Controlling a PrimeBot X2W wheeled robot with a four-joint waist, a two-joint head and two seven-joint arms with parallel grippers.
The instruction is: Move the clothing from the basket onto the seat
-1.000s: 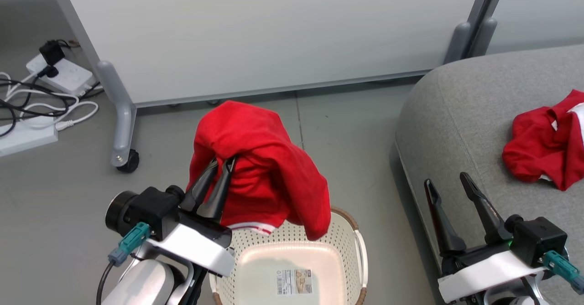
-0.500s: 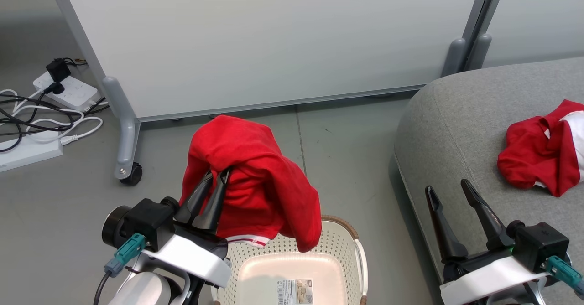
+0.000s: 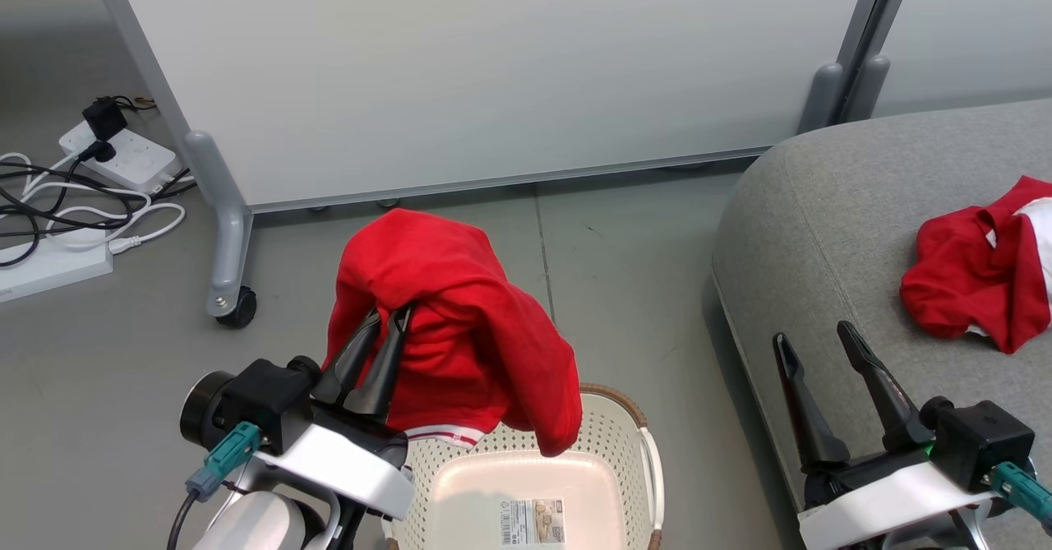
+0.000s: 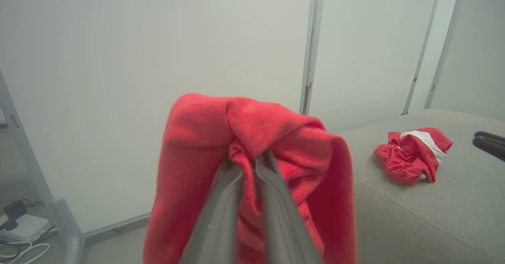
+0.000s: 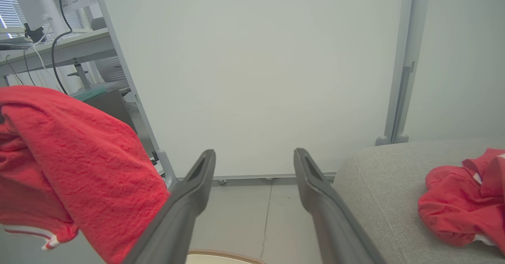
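Pinching a fold of a red garment [image 3: 477, 328], the left fingers [image 3: 386, 361] are almost closed, their arm angled up from the lower left so the cloth drapes above the basket [image 3: 608, 435]. The right fingers [image 3: 801, 402] stand spread and empty at lower right, by the edge of the grey seat [image 3: 822, 205], where a second garment [image 3: 962, 287] lies.
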